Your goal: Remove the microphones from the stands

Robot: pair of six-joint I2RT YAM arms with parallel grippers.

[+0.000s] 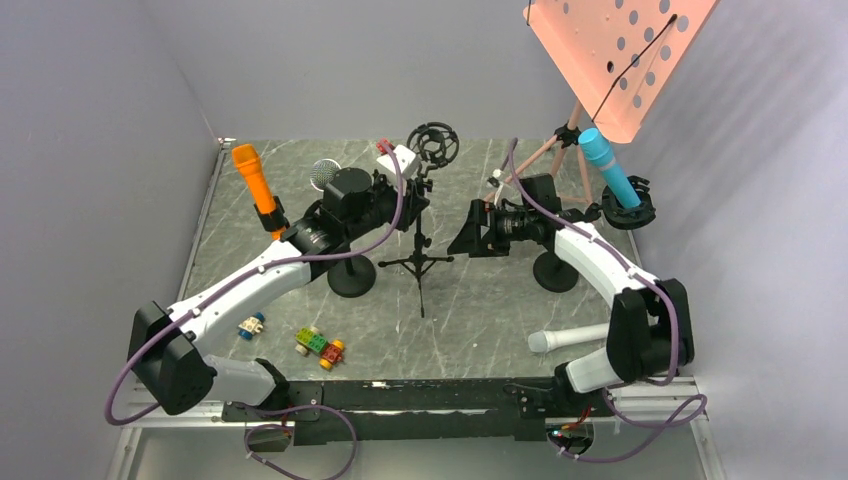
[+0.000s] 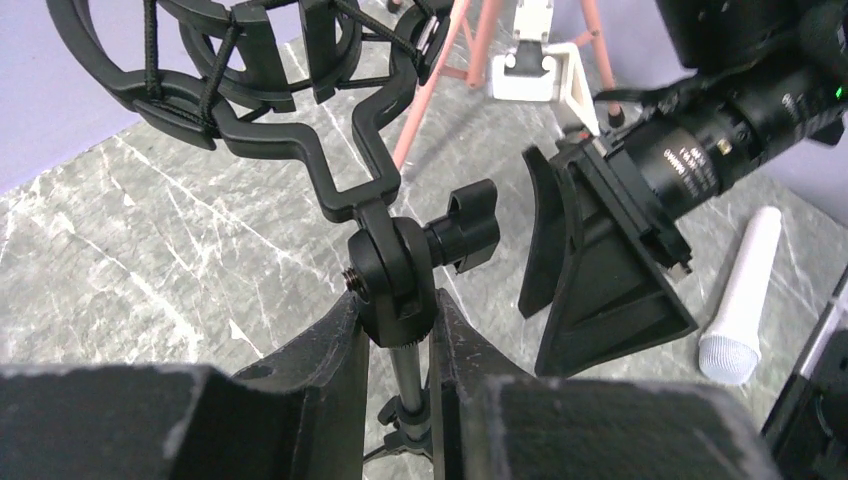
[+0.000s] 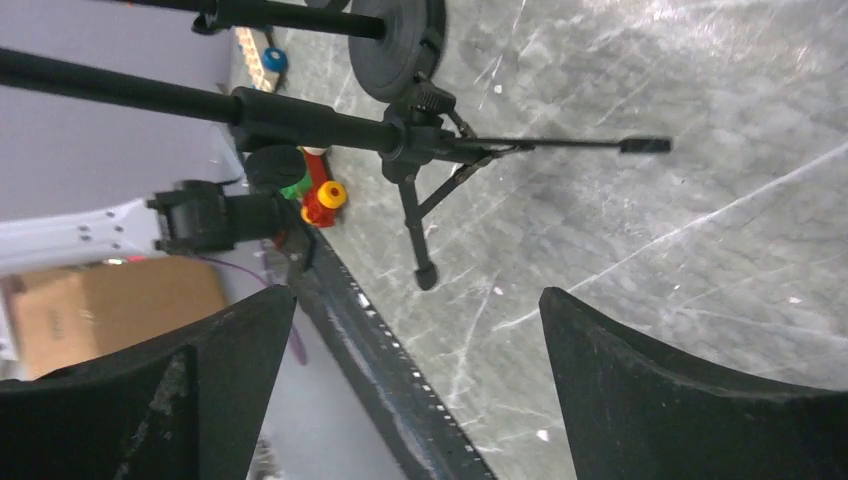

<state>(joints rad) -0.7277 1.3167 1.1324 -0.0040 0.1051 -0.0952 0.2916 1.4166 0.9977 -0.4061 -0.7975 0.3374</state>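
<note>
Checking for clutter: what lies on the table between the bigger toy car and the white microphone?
Nothing: the top view shows bare table between the bigger toy car and the white microphone.

A robot lab test cell rather than any lived-in room. Plain lavender-grey walls (image 1: pixel 90 150) box in a grey marble-patterned worktop (image 1: pixel 480 300) on three sides. Two white-and-black arms, left (image 1: pixel 240 290) and right (image 1: pixel 600 260), are bolted to a black rail (image 1: pixel 400 400) along the bottom of the frame, trailing loose purple cables (image 1: pixel 130 390). The props are an odd mix: toy cars (image 1: pixel 320 346), an orange microphone (image 1: pixel 255 185), a blue microphone (image 1: pixel 608 165). A cardboard box (image 3: pixel 100 300) sits lower left in the right wrist view.
</note>
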